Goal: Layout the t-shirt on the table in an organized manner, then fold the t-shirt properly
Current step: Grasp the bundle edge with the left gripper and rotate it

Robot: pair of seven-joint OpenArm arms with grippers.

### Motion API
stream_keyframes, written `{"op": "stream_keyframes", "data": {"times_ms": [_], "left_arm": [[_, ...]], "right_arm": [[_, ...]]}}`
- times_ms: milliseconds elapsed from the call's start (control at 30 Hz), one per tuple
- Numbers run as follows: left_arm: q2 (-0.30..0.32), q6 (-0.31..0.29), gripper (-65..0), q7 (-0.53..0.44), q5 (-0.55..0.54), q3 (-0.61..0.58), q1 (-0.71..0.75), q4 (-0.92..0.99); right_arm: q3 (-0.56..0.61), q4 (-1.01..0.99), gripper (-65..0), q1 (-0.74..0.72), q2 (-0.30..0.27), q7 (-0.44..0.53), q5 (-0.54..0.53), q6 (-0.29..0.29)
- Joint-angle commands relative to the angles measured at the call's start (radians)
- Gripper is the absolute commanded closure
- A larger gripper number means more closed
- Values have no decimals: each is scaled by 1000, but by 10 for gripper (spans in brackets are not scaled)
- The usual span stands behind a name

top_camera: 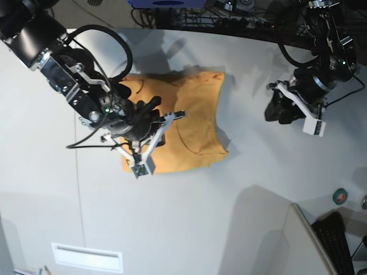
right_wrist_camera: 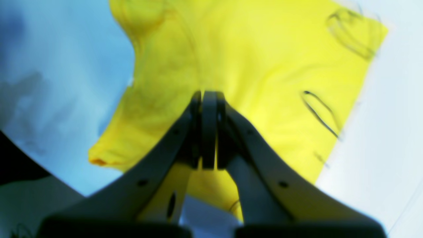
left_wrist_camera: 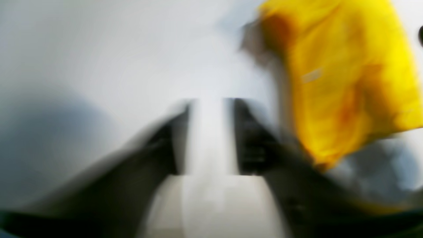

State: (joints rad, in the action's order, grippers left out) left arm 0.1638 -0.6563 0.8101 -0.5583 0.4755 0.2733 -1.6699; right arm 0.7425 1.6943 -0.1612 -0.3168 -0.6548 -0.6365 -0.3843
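Mid-fold, by my read: t-shirt (top_camera: 172,123) lies bunched centre-left of the base view on the table (top_camera: 258,189). Right gripper (right_wrist_camera: 209,132) sits over the cloth, jaws together. Left gripper (left_wrist_camera: 211,135), blurred, stands apart, empty, clear of the shirt's right edge. Next: re-grasp a hem. Bare table all round.

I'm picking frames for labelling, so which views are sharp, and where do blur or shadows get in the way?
Left wrist view: heavy motion smear; the left gripper and t-shirt are streaked. Right wrist view: soft focus, a blue cast on the table, the right gripper blurred, the shirt's black print readable only as strokes. Base view: sharpest, with arm shadows on the table.
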Motion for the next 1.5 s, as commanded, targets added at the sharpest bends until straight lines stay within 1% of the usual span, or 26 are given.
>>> {"op": "stream_keyframes", "data": {"times_ms": [0, 67, 100, 200, 333, 467, 567, 600, 667, 733, 800, 867, 933, 1000, 1067, 1167, 1233, 1300, 1367, 1400, 1467], "left_arm": [[4, -4, -416, -15, -42, -31, -7, -8], [4, -3, -589, -15, -61, -103, -29, 18], [3, -3, -650, -15, -61, -136, -45, 47], [-2, -3, -650, -16, -62, -215, -113, 164], [-48, -3, -650, -16, -59, -243, -204, 300], [-91, -3, -635, -16, -58, -246, -271, 396], [-103, -3, -587, -16, -56, -249, -302, 460], [-102, -1, -555, -16, -52, -268, -311, 485], [-99, 23, -457, -16, -7, -315, -331, 521], [-99, 60, -326, -16, 53, -355, -343, 546], [-99, 65, -178, -16, 93, -396, -352, 552], [-83, 65, 0, -10, 126, -438, -369, 551], [-43, 65, 0, -7, 152, -492, -395, 551], [16, 63, 0, -7, 179, -599, -429, 551], [89, 62, 0, -7, 185, -746, -470, 551], [199, 62, 0, -15, 192, -1026, -549, 525], [248, 62, 0, -16, 192, -1199, -607, 482], [273, 62, 0, -16, 194, -1339, -667, 436], [276, 65, 0, -16, 198, -1448, -722, 393], [273, 65, 0, -16, 218, -1494, -747, 371], [260, 65, 0, -16, 294, -1555, -774, 331]], "right_arm": [[-34, 34, 0, -5, -23, 19, 2, 5], [-77, 57, 0, 16, -51, 19, 2, 5], [-97, 63, 0, 27, -64, 19, 2, 5], [-154, 65, 0, 59, -91, 19, 2, 6], [-219, 65, 0, 102, -112, 20, 2, 11], [-289, 65, 0, 142, -109, 22, 2, 83], [-357, 65, 0, 176, -106, 23, 2, 127], [-383, 65, 0, 185, -106, 23, 2, 146], [-436, 65, 0, 208, -104, 25, 2, 180], [-499, 65, 0, 231, -103, 25, 2, 206], [-547, 65, 0, 246, -103, 25, 2, 216], [-582, 63, 0, 259, -106, 25, 2, 216], [-607, 59, 0, 266, -111, 25, 2, 216], [-627, 57, 0, 275, -112, 25, 4, 216], [-634, 57, 0, 286, -112, 25, 4, 218], [-639, 57, 0, 292, -112, 25, 4, 218], [-639, 57, 0, 292, -112, 25, 4, 218], [-639, 56, 0, 292, -112, 25, 4, 218], [-637, 46, 0, 292, -112, 23, 4, 218], [-637, 36, 0, 292, -111, 23, 4, 218], [-637, 14, 0, 294, -109, 23, 4, 218]]}}
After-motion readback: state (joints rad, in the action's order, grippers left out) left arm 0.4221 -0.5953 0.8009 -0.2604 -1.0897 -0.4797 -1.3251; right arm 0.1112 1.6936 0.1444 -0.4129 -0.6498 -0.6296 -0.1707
